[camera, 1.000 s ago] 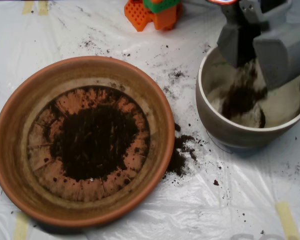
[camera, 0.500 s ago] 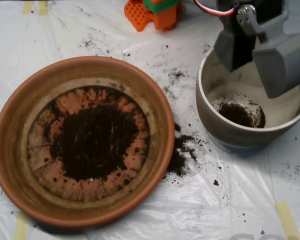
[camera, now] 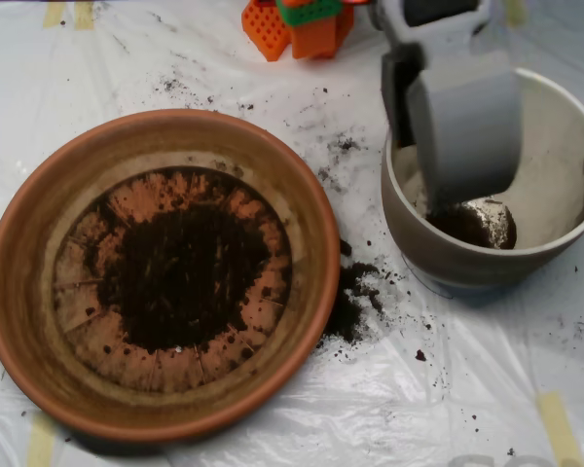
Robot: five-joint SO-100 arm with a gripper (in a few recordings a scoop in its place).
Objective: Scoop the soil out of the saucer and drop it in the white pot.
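**Soil still waits in the big dish**

Soil (camera: 185, 277) is the stuff to move, and most of it sits in a dark round pile in the middle of the saucer (camera: 39, 243). A small bit lies at the bottom of the white pot (camera: 565, 195), and some has spilled on the plastic sheet (camera: 273, 58) between the dish and the pot.

It looks loose and crumbly, so it is probably light and soft and falls apart easily. You cannot pinch it. I think the best way is to dig in at the thick middle of the pile and close around it from both sides, so crumbs do not slip out.

The scoop (camera: 459, 131) hangs over the left part of the pot, partly inside its rim. Its two grey halves look close together, but I cannot tell if they are fully shut. I see no soil falling from it.

A second ago the scoop was more to the right, its halves were apart, and dark soil was pouring down into the pot. Half a second ago the pouring was over and a small pile lay in the pot. Now the scoop has swung left toward the dish. The pile in the dish looks the same.
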